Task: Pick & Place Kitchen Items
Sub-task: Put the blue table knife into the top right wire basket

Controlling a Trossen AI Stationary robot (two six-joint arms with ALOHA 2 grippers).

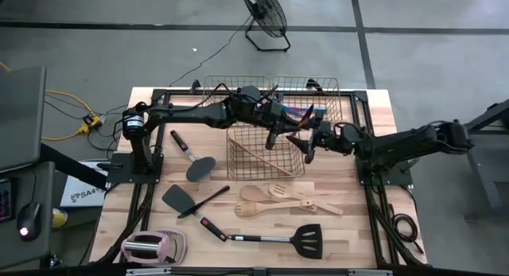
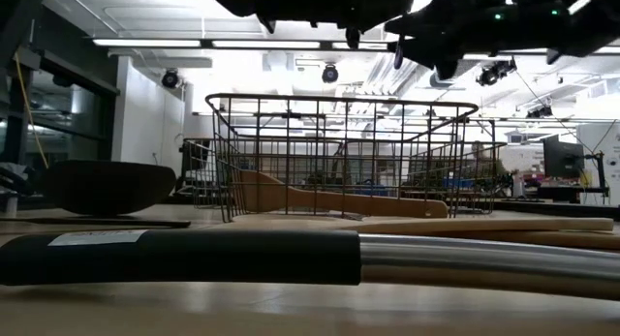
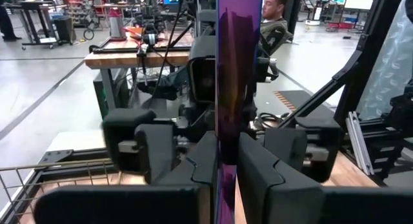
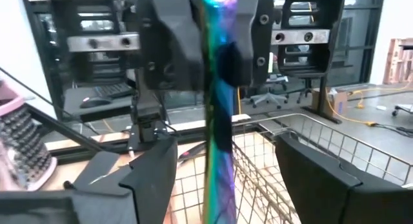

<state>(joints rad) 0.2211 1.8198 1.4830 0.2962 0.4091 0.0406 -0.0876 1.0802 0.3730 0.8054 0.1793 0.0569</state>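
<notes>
High view: left gripper (image 1: 274,126) and iridescent piece (image 1: 301,115) above basket rim (image 1: 231,145).

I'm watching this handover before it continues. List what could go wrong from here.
1. The left gripper alone pinches the thin iridescent purple-teal piece; the right gripper stands open around it, so the slim piece could slip or twist.
2. Both grippers meet above the front wire basket, which already holds a wooden spatula. A drop may catch the rim or land outside.
3. The arms work very close together and could bump.
</notes>
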